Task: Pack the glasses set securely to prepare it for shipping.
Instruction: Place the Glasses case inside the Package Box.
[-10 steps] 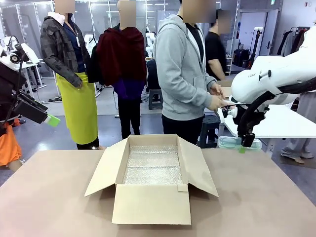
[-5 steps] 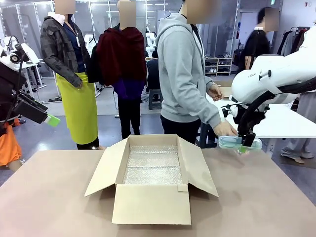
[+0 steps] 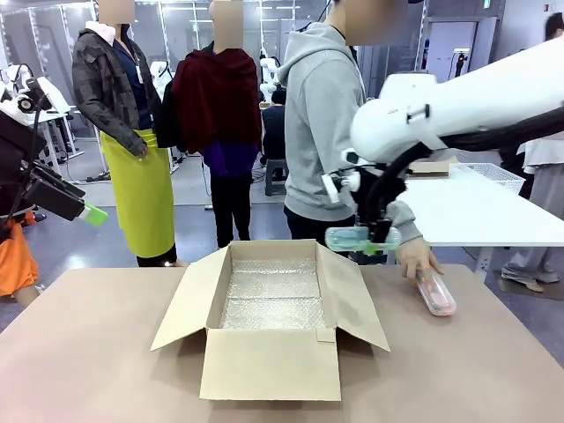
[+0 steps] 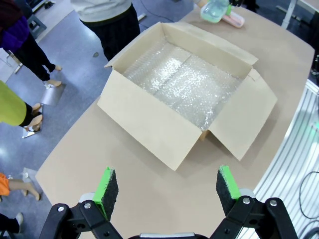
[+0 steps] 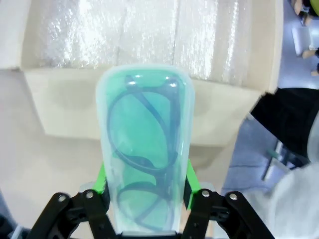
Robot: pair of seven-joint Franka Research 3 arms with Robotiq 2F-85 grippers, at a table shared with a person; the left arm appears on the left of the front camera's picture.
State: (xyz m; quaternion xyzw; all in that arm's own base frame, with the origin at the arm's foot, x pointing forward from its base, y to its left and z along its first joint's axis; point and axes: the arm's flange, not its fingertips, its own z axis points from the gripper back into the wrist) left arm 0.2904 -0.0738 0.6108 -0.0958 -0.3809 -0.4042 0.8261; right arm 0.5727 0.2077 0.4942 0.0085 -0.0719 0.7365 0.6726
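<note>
Clenched on the mint-green translucent oblong case (image 5: pixel 144 144), dark spectacle frames visible through it, by the green pads of the right tool (image 5: pixel 144 181), at the two long sides near one end. Carried in the air just over the right flap of the open cardboard box (image 3: pixel 269 361), lined with bubble wrap (image 3: pixel 269 295).

Since a second ago: moved left from the far right edge of the bench (image 3: pixel 88 352) to the box. New on the bench, right of the box: a pale pink and white oblong case (image 3: pixel 436 295), under the hand (image 3: pixel 419 260) of the person in the grey hoodie.

In the front view, lying about level with the long axis running left to right, free rounded end toward the box. In the right wrist view, pointing straight out over the bubble wrap. Pink case lying slantwise, far end nearer the box.

Released and empty: the left tool (image 4: pixel 167 186), pads spread wide, raised well left of the box.
</note>
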